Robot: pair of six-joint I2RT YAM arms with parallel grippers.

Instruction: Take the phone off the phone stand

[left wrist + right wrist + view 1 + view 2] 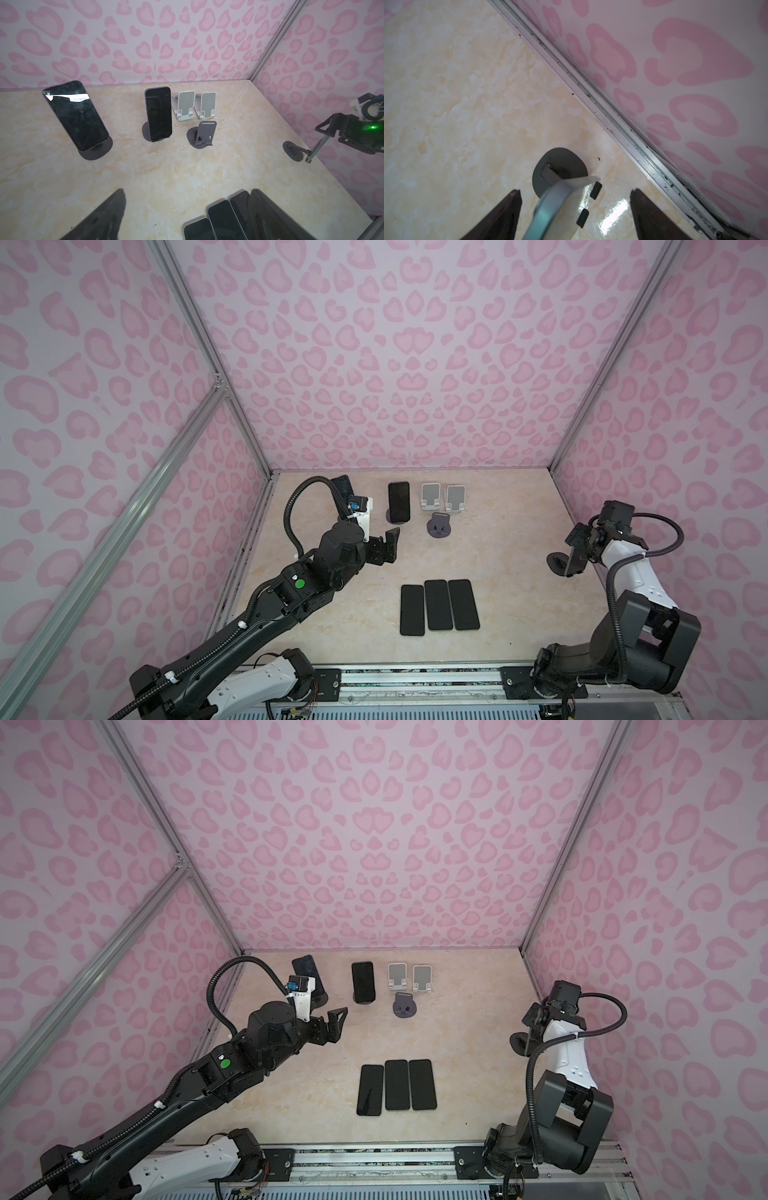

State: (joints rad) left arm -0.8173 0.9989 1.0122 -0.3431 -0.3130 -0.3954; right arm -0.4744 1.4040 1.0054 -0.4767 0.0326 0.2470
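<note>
Left gripper (384, 548) — wide, empty — faces the row of stands, the tilted black glass phone (75, 115) off to its left. Right gripper (575, 191), wide, straddles a round-based grey stand (562, 160).

left phone (75, 116) leaning on round-base stand (97, 153) | second phone (159, 113) stood beside two white stands (185, 105) | three phones (223, 220) flat

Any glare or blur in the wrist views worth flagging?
Left wrist view: bright reflection streaks the leftmost phone; the fingers of the left gripper are blurred. Right wrist view: the near plate of the stand is soft; glare on the table.
</note>
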